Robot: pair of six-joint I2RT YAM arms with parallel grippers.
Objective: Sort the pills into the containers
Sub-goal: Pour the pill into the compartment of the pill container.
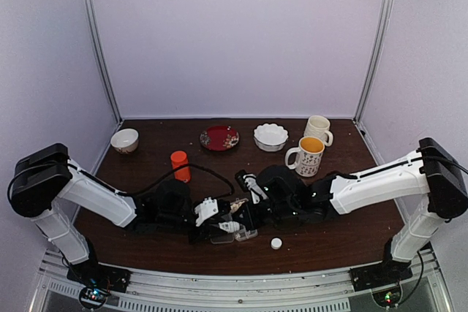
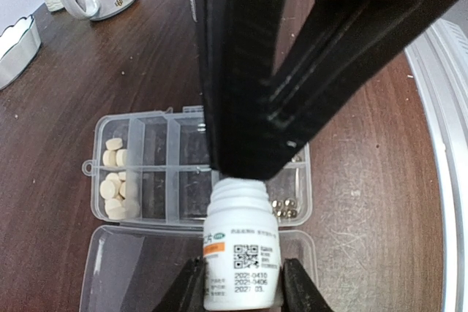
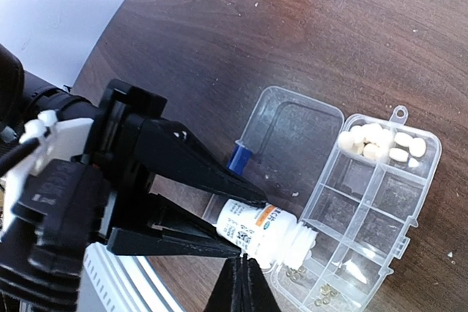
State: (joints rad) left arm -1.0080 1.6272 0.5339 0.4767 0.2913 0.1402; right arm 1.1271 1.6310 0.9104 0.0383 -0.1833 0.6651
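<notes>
Occupying two end containers (image 2: 155,180): pills (image 2: 111,189).

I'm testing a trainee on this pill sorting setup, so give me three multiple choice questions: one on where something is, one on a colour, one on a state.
1. Where is the white bottle?
A. Standing capped, far from everything else.
B. Held by the left gripper, mouth over the pill box.
C. Lying on its side, untouched.

2. What colour is the bottle that stands by itself, held by nothing?
A. Green.
B. Blue.
C. Orange.

3. How is the pill box lid?
A. Open, laid flat beside the box.
B. Shut.
C. Torn off and gone.

Answers:
1 B: in the left wrist view, the fingers flank the bottle.
2 C: the orange bottle shows in the top view.
3 A: the clear lid lies flat and the box is uncovered.
</notes>
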